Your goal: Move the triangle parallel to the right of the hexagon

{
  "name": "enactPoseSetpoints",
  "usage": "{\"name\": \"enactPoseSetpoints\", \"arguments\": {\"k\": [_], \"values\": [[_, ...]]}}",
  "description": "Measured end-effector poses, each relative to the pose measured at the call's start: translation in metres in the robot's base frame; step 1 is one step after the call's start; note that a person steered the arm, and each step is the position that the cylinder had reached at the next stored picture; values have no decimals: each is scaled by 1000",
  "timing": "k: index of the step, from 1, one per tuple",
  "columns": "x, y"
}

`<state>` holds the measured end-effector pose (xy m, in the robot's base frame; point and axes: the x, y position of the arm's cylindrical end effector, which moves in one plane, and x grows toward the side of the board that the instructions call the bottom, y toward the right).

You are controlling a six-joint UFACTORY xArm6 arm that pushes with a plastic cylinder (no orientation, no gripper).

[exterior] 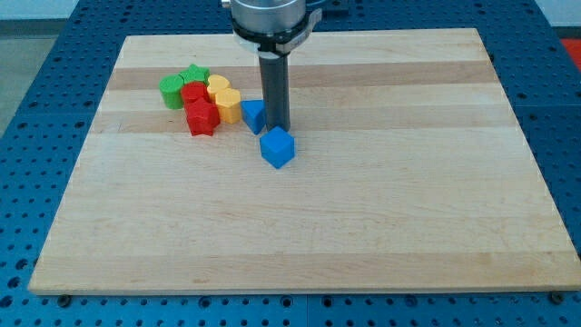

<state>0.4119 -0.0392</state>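
Observation:
My tip (279,128) rests on the board just right of the blue triangle (252,115), touching or nearly touching it. The tip is also just above the blue cube (278,148). The yellow hexagon-like block (228,104) sits directly left of the triangle, at the right edge of a tight cluster. The rod rises straight up to the arm's head at the view's top.
The cluster at the view's upper left also holds a second yellow block (218,85), two red blocks (193,93) (201,119), a green block (171,91) and a green star (193,74). The wooden board (363,227) lies on a blue perforated table.

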Motion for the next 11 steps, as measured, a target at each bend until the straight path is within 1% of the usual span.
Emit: {"name": "enactPoseSetpoints", "arguments": {"k": [1,2,3,4,5,6,7,8,9,10,11], "values": [[16,-26],[11,-47],[-21,-50],[-62,-40],[-63,-36],[-38,-34],[-28,-17],[-34,-1],[-41,0],[-7,6],[-5,24]]}}
